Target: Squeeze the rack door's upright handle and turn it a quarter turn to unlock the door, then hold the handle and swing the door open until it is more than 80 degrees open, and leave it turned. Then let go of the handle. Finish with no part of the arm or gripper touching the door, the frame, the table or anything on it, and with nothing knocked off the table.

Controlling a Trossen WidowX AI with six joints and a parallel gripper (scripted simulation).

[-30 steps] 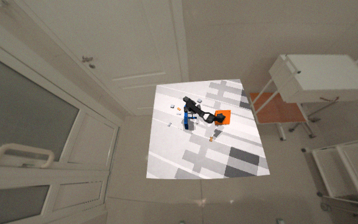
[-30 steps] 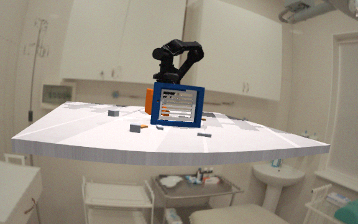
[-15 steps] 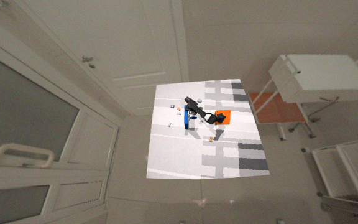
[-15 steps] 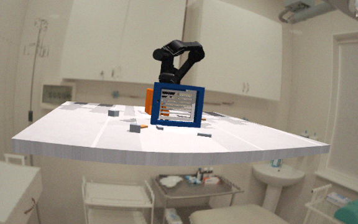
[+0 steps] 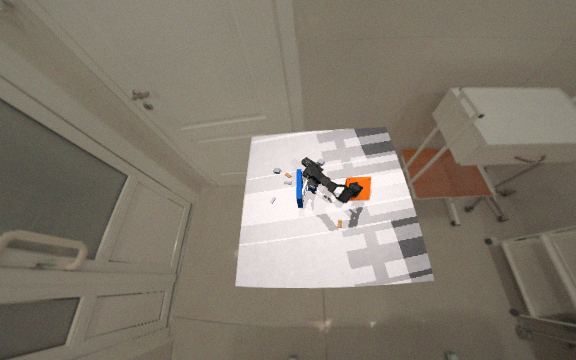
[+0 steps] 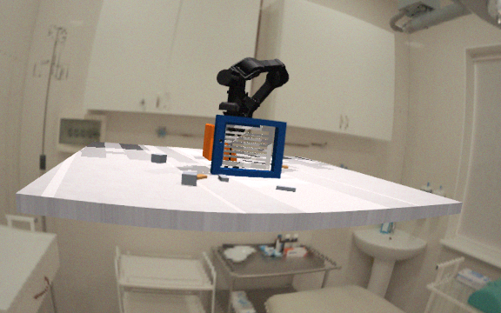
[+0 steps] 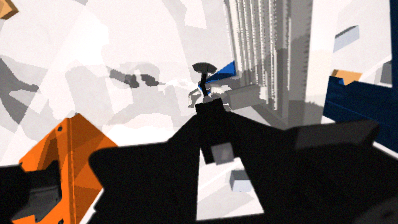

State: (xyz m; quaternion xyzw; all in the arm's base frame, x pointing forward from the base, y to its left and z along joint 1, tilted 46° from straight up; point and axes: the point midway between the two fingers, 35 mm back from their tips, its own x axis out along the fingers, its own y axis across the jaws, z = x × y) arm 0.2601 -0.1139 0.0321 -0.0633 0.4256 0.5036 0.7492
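The black parallel-jaw gripper (image 5: 312, 186) (image 7: 211, 118), partly closed, grips the dark upright handle (image 7: 222, 152); the grey slatted door (image 6: 270, 158) (image 7: 296, 60) looks unlocked and ajar, wider swing and release remaining.

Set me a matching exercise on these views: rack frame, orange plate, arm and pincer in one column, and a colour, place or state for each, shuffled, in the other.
Things
1. Rack frame
2. Orange plate
3. Arm
4. Pincer

Colours, places, states
A. Black
B. Shut on the handle
C. Blue
D. At the arm's foot in the top view

Right pairs
1-C
2-D
3-A
4-B
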